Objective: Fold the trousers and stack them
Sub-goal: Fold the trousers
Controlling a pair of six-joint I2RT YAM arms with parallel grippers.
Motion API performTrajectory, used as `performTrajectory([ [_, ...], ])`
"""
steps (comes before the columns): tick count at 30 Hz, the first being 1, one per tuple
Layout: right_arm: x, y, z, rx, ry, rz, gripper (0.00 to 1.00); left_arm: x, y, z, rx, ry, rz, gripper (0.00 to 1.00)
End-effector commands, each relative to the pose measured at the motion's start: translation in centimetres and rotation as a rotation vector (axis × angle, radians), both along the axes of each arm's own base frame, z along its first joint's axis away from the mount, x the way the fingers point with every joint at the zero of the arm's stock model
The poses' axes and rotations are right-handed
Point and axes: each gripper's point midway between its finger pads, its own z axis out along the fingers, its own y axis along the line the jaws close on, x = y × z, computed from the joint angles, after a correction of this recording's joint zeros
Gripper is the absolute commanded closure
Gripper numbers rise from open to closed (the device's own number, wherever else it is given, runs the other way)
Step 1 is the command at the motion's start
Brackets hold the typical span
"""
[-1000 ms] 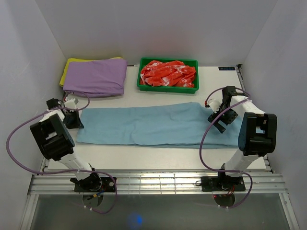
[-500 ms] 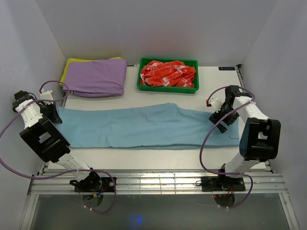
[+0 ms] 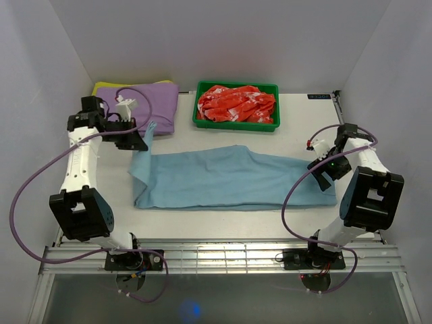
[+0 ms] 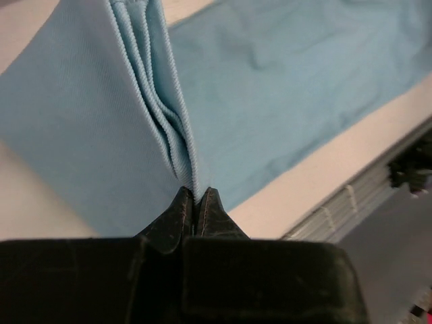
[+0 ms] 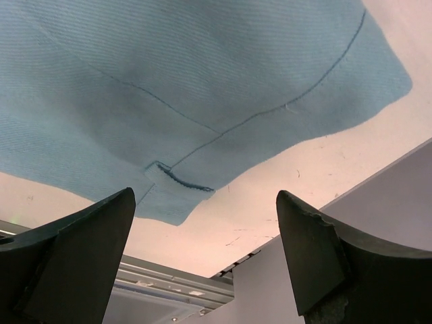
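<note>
My left pincer is clamped tight on a bunched edge of the sky-blue trousers, and the left wrist view shows my tips pressed together with several folds of cloth rising from them. That end is lifted off the table and drapes down from my grip. The rest lies flat, stretching away to the right towards my other arm.

Just behind my left pincer sits the purple folded garment, with a yellow cloth showing under its far edge. I cannot tell whether the raised blue corner touches the purple one. Farther back and to the right is the green tray heaped with red-and-white cloth, apart from the trousers.

My right pincer stands wide apart, gripping nothing, above the right end of the trousers. Between its fingers I see a stitched seam and what may be a belt loop at the cloth's near edge, with bare table beyond. My own purple cable loops over that end.
</note>
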Motion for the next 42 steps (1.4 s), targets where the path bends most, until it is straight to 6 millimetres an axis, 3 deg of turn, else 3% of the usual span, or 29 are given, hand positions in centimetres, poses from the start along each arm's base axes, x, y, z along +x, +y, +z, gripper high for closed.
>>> performTrajectory([
  [1,-0.7,-0.2,-0.1,0.042,0.023,-0.001,0.10,0.5,-5.2,2.3,-0.172,-0.007,0.000,1.00],
  [4,-1.0,-1.2,-0.3,0.043,0.030,-0.022,0.10,0.5,-8.8,2.3,-0.255,0.049,-0.021,1.00],
  [5,-1.0,-1.5,-0.3,0.043,0.029,-0.028,0.10,1.4,-9.3,2.3,-0.249,0.019,-0.011,1.00],
  [6,-1.1,-2.1,-0.4,0.044,0.028,-0.046,0.10,1.0,-11.6,2.1,-0.256,0.053,-0.015,1.00],
  [8,-1.1,-2.7,-0.4,0.049,0.029,-0.061,0.10,2.4,-12.5,1.7,-0.189,-0.003,0.039,1.00],
  [9,-1.2,-3.3,-0.5,0.048,0.025,-0.078,0.10,1.9,-14.5,1.3,-0.177,-0.002,0.015,1.00],
  [11,-1.4,-4.2,-0.8,0.047,0.032,-0.101,0.10,2.3,-15.9,0.8,-0.153,-0.007,0.051,1.00],
  [12,-1.4,-4.3,-1.0,0.050,0.036,-0.106,0.10,1.6,-17.7,0.0,-0.142,0.013,0.023,1.00],
  [17,-1.6,-5.7,-1.2,0.050,0.037,-0.152,0.10,1.1,-21.4,-2.2,-0.132,0.054,0.032,1.00],
  [21,-2.2,-6.0,-1.6,0.057,0.050,-0.164,0.10,-0.4,-24.5,-4.1,-0.124,0.076,0.015,1.00],
  [29,-2.7,-5.8,-2.0,0.064,0.064,-0.163,0.10,-0.5,-27.4,-8.2,-0.104,0.125,0.053,1.00],
  [42,-3.2,-5.3,-2.5,0.080,0.071,-0.158,0.10,0.2,-30.2,-9.2,-0.121,0.160,0.050,1.00],
])
